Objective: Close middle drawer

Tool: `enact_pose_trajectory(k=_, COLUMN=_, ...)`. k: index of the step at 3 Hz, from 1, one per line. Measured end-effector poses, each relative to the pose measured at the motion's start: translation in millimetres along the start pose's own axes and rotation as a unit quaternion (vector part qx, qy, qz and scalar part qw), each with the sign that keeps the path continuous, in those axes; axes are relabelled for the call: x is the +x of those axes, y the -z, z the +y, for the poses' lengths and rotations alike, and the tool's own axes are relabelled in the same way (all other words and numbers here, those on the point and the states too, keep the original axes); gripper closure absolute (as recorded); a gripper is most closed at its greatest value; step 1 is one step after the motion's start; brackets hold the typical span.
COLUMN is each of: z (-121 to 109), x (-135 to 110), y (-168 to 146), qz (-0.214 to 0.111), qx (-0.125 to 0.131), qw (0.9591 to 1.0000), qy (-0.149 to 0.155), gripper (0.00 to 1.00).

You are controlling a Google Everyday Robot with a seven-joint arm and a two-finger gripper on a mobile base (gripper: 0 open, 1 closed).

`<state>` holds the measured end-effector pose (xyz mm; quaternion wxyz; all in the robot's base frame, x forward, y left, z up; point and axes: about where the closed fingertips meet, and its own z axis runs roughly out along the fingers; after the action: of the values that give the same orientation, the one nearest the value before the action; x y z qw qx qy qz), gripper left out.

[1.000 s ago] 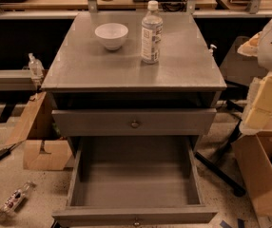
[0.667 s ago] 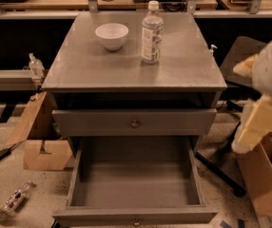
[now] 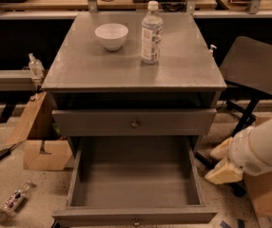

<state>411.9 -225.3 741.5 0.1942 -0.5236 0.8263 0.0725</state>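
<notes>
Well, a cardboard box sits on the speckled floor far left of the end effector. The middle drawer, pulled out wide, lies just left of it, with the grey bench above-left. It grips nothing.

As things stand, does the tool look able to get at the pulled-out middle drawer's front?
Probably yes. The tool hangs just right of the middle drawer, near its right wall, and nothing stands between it and the drawer's front panel.
</notes>
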Motion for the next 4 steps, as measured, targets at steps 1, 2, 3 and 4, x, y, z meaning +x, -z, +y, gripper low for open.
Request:
enact_pose_trajectory(k=1, z=-5, x=18, y=-59, qz=-0.016, qx=0.008, qw=0.9997, qy=-0.016, gripper=0.73)
enact_pose_trajectory(k=2, z=-13, x=14, y=-61, qz=-0.023, qx=0.023, qw=0.9993, qy=-0.016, gripper=1.0)
enact_pose_trajectory(k=3, z=-13, x=14, y=-61, qz=-0.023, qx=0.022, qw=0.9993, qy=-0.016, gripper=1.0)
enact_pose_trajectory(k=4, z=29, x=50, y=-125, qz=-0.061, qx=-0.032, qw=0.9956, qy=-0.064, gripper=1.0)
